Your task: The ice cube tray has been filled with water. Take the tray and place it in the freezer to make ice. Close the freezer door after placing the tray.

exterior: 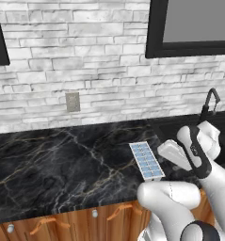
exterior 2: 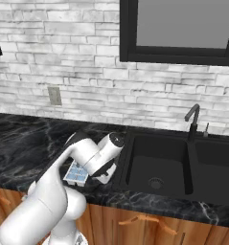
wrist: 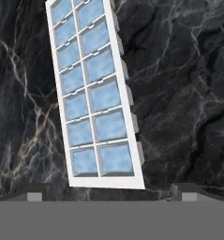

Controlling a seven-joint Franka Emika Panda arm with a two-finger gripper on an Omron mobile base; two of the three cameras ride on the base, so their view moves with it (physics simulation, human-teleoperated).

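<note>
end effector [wrist: 108, 187] hangs spread wide, grasping nothing, just above the near end of the ice cube tray [wrist: 92, 93], which lies flat on the black marble counter [exterior: 62, 160], water [wrist: 106, 96] in its cells.

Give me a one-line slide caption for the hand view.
Open gripper poised above the water-filled ice cube tray lying flat on the black marble counter.

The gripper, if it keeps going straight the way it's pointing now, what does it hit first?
Most likely the ice cube tray lying on the black marble counter. The open gripper looks down at the tray's near end, with a fingertip to either side. How much gap remains above the tray is unclear.
</note>
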